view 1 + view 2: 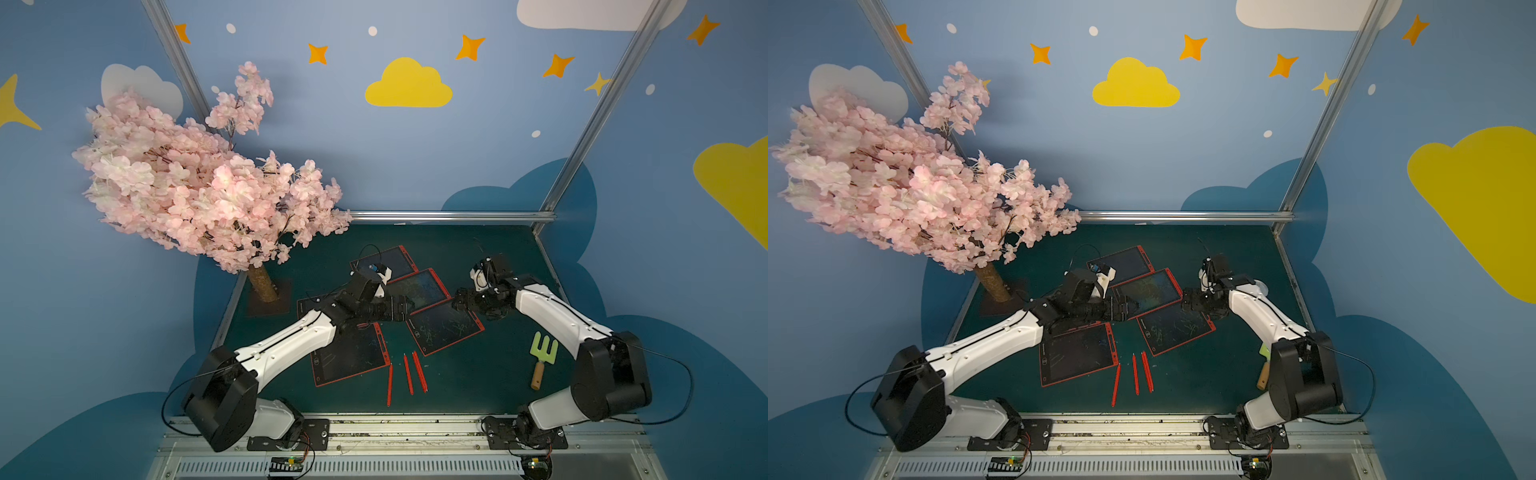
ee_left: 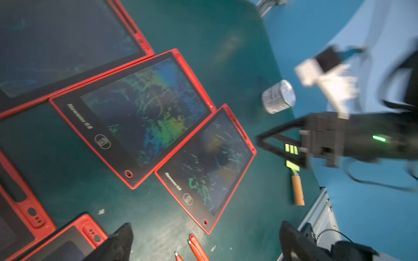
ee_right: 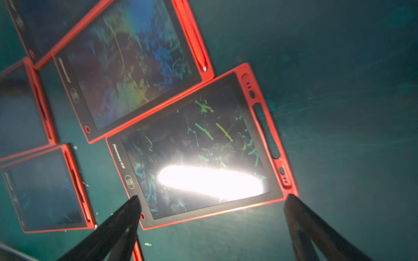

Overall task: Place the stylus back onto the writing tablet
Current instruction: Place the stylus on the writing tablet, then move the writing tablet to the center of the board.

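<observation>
Several red-framed writing tablets lie on the green table [image 1: 478, 386]. Four red styluses [image 1: 408, 374] lie loose side by side near the front edge, also seen in the left wrist view [image 2: 199, 248]. A further stylus [image 3: 194, 45] sits in the side slot of the middle tablet [image 1: 419, 291]. The near-right tablet [image 3: 194, 144] has an empty slot [image 3: 267, 131]. My right gripper [image 3: 213, 197] hangs open above that tablet's near edge, holding nothing. Over the middle of the tablets my left gripper [image 2: 205, 226] is open and empty too. In a top view the two grippers [image 1: 409, 307] [image 1: 457, 301] face each other.
A pink blossom tree [image 1: 199, 187] stands at the back left on a brown base. A green garden fork with a wooden handle [image 1: 542, 357] lies at the right. A silver can [image 2: 278, 97] stands behind the right arm. Metal rails edge the table.
</observation>
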Motion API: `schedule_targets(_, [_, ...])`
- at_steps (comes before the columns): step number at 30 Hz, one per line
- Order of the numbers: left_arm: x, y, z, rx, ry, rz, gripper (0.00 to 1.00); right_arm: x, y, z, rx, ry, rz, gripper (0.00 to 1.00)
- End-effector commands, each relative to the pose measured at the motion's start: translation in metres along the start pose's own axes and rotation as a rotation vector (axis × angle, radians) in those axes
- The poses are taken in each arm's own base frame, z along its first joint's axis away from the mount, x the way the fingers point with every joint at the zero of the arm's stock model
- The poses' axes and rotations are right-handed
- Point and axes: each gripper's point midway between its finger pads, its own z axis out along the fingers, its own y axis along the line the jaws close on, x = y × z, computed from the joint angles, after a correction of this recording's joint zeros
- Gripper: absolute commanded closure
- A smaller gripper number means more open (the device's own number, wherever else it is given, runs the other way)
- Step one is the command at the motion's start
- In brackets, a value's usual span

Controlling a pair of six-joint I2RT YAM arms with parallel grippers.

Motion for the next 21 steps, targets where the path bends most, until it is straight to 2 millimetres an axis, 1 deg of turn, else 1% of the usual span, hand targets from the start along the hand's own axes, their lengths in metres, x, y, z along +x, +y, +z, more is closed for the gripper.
schedule_targets(1, [-0.015, 0.005, 0.007, -0.017, 0.002, -0.037, 0.00, -0.016, -0.002, -0.022, 0.030, -0.111, 0.009, 0.02])
schedule_targets(3, [-0.021, 0.014, 0.016, -0.041, 0.004, -0.046, 0.00, -0.015, -0.010, -0.029, 0.067, -0.137, -0.013, 0.02])
schedule_targets(4, [-0.024, 0.020, 0.020, -0.061, 0.008, -0.056, 0.00, -0.014, -0.010, -0.032, 0.068, -0.150, -0.027, 0.03])
schedule_targets(6, [-0.027, 0.035, 0.031, -0.099, 0.026, -0.101, 0.00, -0.012, -0.005, -0.036, 0.033, -0.174, -0.058, 0.04])
schedule_targets(8, [-0.028, 0.055, 0.039, -0.148, 0.052, -0.189, 0.00, -0.009, -0.004, -0.042, 0.011, -0.202, -0.022, 0.03])
schedule_targets(9, [-0.029, 0.060, 0.043, -0.153, 0.062, -0.216, 0.00, -0.007, -0.002, -0.045, -0.003, -0.212, -0.020, 0.03])
schedule_targets(11, [-0.030, 0.068, 0.054, -0.168, 0.080, -0.233, 0.00, -0.004, -0.004, -0.049, -0.012, -0.238, 0.038, 0.03])
schedule_targets(16, [-0.028, 0.081, 0.077, -0.187, 0.116, -0.246, 0.00, 0.001, 0.007, -0.051, -0.095, -0.289, -0.029, 0.02])
schedule_targets(21, [-0.019, 0.096, 0.091, -0.242, 0.159, -0.291, 0.00, 0.010, 0.005, -0.048, -0.088, -0.239, -0.006, 0.02])
